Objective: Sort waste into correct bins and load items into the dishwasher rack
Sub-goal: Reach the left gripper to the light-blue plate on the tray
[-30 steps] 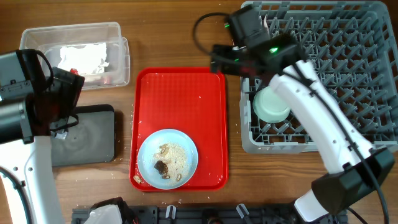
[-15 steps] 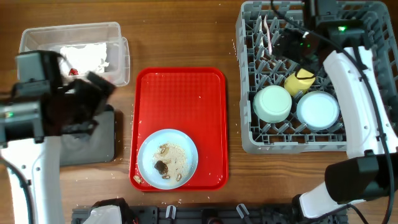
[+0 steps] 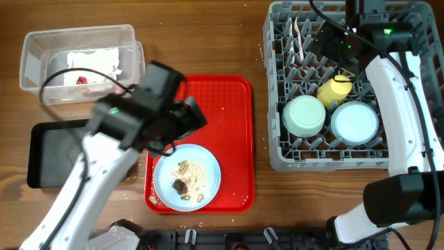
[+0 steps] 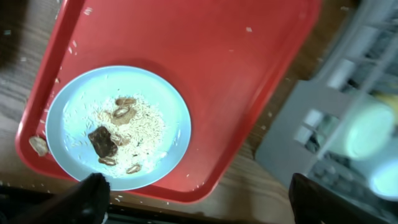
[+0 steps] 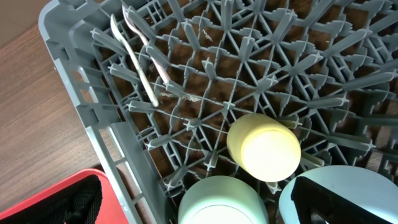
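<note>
The light blue plate (image 3: 187, 177) (image 4: 118, 127) lies at the front of the red tray (image 3: 222, 104) and carries beige rice crumbs and brown scraps (image 4: 104, 140). My left gripper (image 3: 184, 121) (image 4: 199, 202) hovers over the tray just behind the plate, open, with nothing between its fingers. In the grey dishwasher rack (image 3: 277, 156) sit the yellow cup (image 3: 334, 89) (image 5: 264, 146), the mint bowl (image 3: 304, 116) (image 5: 221, 202), the light blue bowl (image 3: 354, 123) and the white and pink utensils. My right gripper (image 3: 331, 47) (image 5: 205, 205) hangs open above the rack.
The clear tub (image 3: 35, 42) at the back left holds the crumpled white wrapper (image 3: 90, 66). The black tray (image 3: 59, 153) lies in front of it, partly under my left arm. One scrap (image 4: 38, 145) and loose crumbs lie on the red tray by the plate.
My left arm swung right from over the black tray to over the red tray, uncovering the black tray. My right arm moved from the red tray's edge to above the rack, then held still.
</note>
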